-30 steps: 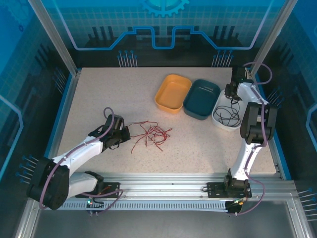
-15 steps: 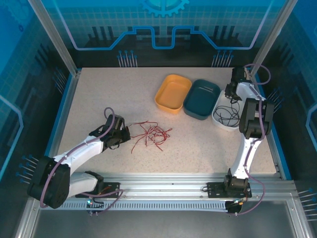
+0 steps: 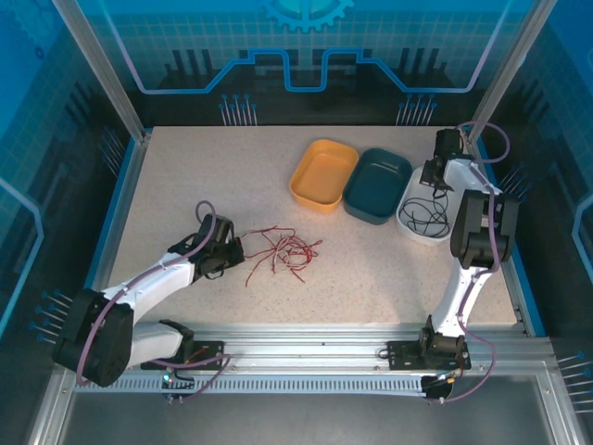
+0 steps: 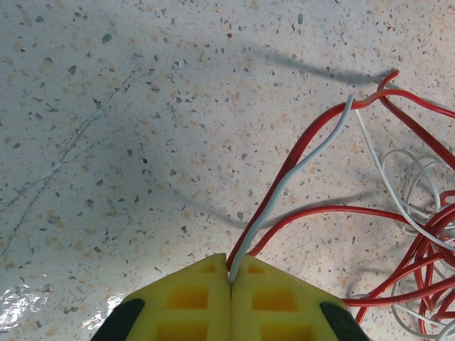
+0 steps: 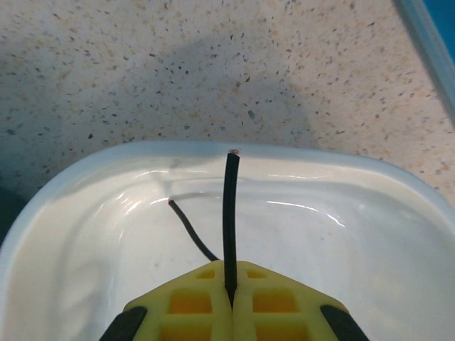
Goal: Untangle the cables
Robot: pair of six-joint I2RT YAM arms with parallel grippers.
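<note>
1. Cables (image 3: 283,250): left gripper (image 4: 229,273), yellow ribbed fingers clenched on a thin white wire (image 4: 297,169), red wire (image 4: 320,211) alongside
2. Right gripper (image 5: 231,290) pinches a stiff black wire (image 5: 229,213) over the glossy white tray (image 5: 341,234)
3. Overhead, the red-white tangle sprawls centrally on the speckled table (image 3: 185,185); black loops coil in the tray

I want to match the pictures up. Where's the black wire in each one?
Top external: the black cable lies looped in the white tray, far right of the table.
Right wrist: the cable runs up the middle from the shut right gripper, above the tray.
Shared landmark: the white tray's rim.
</note>
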